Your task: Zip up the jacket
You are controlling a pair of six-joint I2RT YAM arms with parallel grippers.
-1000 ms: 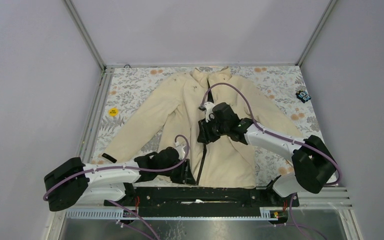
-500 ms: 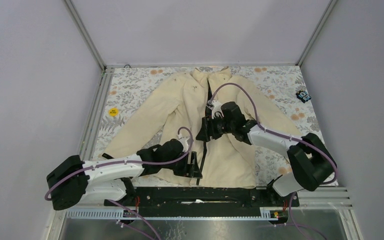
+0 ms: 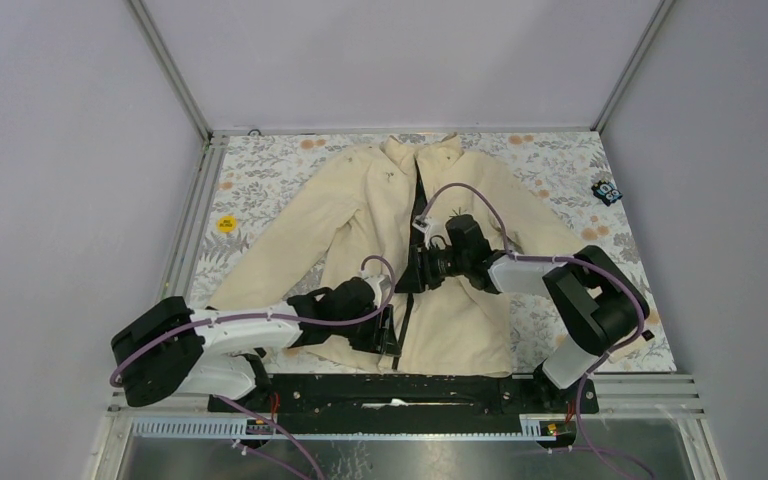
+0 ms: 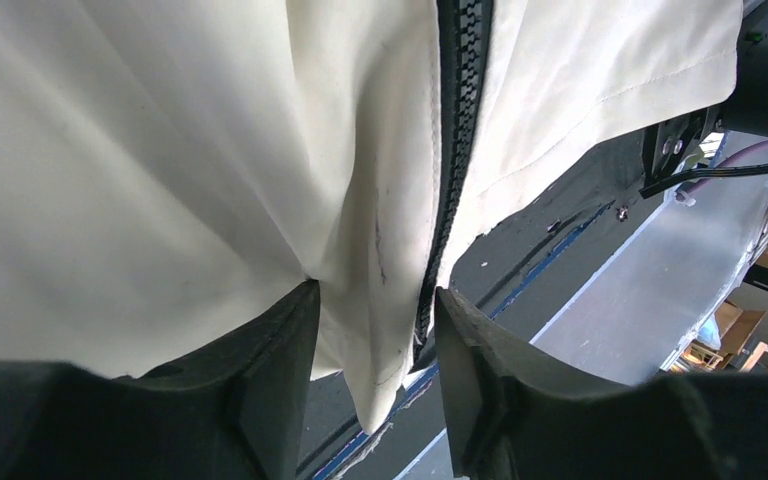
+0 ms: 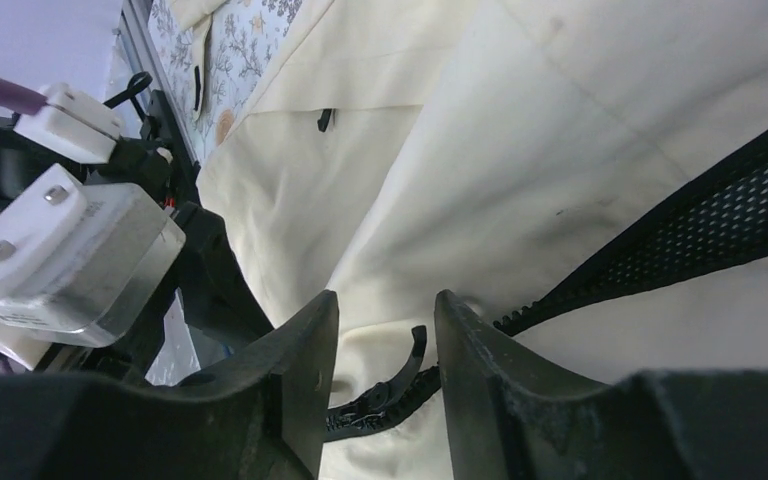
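The cream jacket (image 3: 300, 230) lies flat on the floral table, collar at the far side. Its dark zipper (image 3: 407, 300) is joined along the lower part and gapes open above. My left gripper (image 3: 388, 335) is at the bottom hem. In the left wrist view it (image 4: 375, 360) is open, and the hem corner (image 4: 385, 380) and zipper tape hang between the fingers. My right gripper (image 3: 418, 270) is at mid-zipper. In the right wrist view it (image 5: 385, 340) is open around the slider's pull tab (image 5: 415, 355) and is not touching it.
A black rail (image 3: 410, 388) runs along the table's near edge just below the hem. A yellow sticker (image 3: 225, 224) is on the left of the table. A small blue-black object (image 3: 607, 191) is at the far right. Metal frame posts stand at the back corners.
My left gripper has stayed at the hem at the zipper's bottom end. My right gripper has come down a little, still at the middle of the zipper.
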